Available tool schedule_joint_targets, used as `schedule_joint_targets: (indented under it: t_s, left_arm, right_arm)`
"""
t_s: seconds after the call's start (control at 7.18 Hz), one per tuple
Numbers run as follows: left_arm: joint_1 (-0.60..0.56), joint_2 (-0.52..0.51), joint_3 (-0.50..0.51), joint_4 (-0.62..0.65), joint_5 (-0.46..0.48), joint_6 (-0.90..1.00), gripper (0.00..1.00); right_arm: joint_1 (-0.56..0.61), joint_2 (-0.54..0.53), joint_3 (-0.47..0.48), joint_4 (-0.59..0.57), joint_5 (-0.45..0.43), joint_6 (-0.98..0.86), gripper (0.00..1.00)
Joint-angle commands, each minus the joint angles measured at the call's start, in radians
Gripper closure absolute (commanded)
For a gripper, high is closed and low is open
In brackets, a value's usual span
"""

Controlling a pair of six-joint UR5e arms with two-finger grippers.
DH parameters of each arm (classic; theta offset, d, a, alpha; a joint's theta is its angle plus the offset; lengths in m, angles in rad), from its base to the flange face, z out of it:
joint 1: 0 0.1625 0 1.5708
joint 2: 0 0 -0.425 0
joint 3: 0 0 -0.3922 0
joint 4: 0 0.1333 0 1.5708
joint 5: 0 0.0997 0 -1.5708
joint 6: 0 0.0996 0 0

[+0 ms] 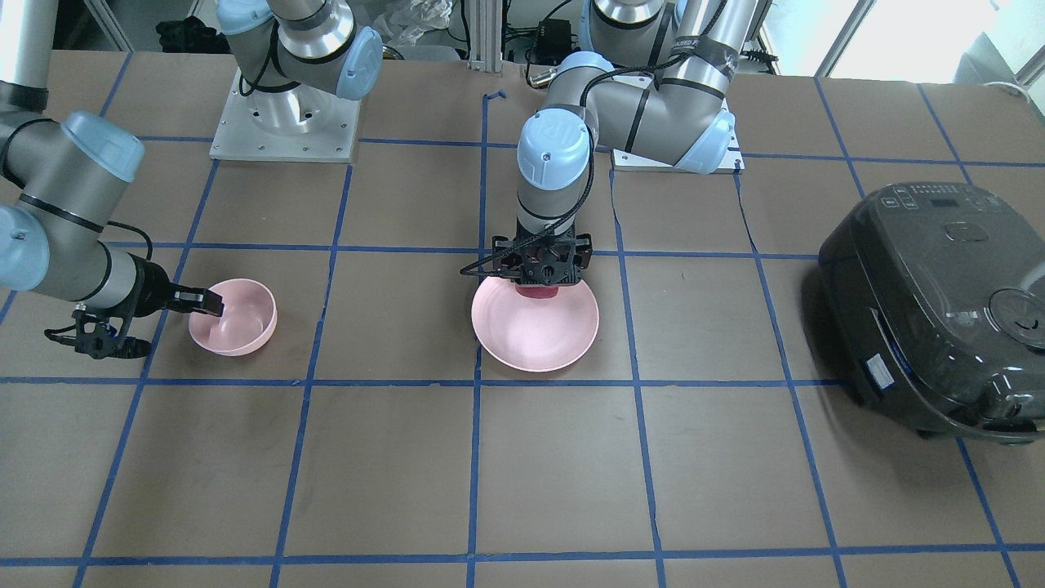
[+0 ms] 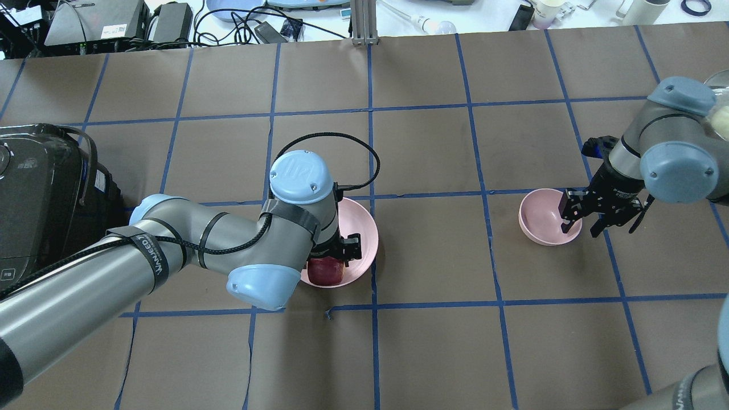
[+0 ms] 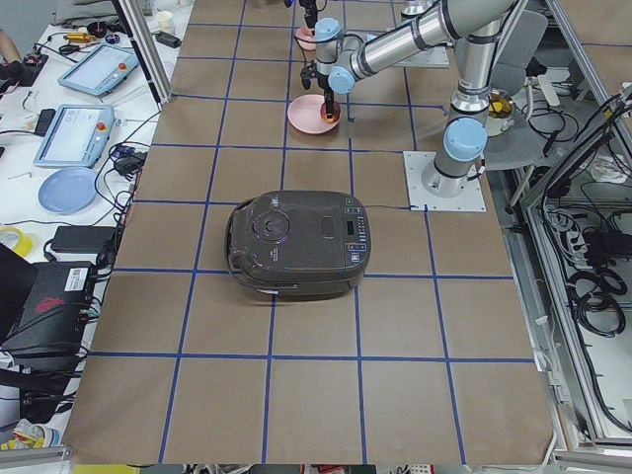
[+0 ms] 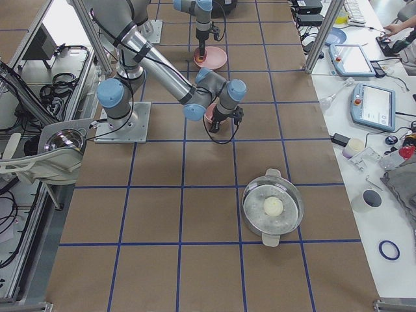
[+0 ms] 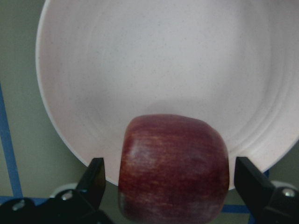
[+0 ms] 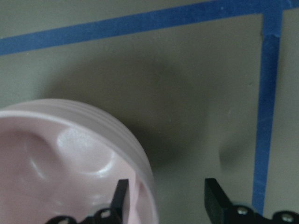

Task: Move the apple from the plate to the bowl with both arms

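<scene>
The dark red apple (image 5: 173, 168) lies on the near rim side of the wide pink plate (image 5: 163, 70), at the table's middle (image 2: 364, 233). My left gripper (image 5: 168, 179) is open and lowered around the apple, one finger on each side with a small gap to it. The apple also shows under the gripper in the overhead view (image 2: 326, 270). The small deep pink bowl (image 2: 541, 216) stands to the right. My right gripper (image 6: 166, 196) is open and straddles the bowl's rim (image 6: 140, 163), one finger inside and one outside.
A dark rice cooker (image 2: 40, 193) stands at the table's left end. A lidded metal pot (image 4: 273, 208) sits at the right end. Blue tape lines grid the brown table.
</scene>
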Motion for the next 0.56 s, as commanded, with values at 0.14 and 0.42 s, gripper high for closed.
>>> schedule_joint_targets:
  t_s: [0.14,0.42]
  left_arm:
    - [0.000,0.008,0.022,0.011,0.000,0.000,0.82]
    - [0.006,0.022,0.164,-0.093,0.002,0.000,0.96]
  right_arm:
    - [0.012,-0.012,-0.017,0.029,0.016,0.001,1.00]
    - [0.059,-0.020,-0.109,0.122,0.025,0.001,1.00]
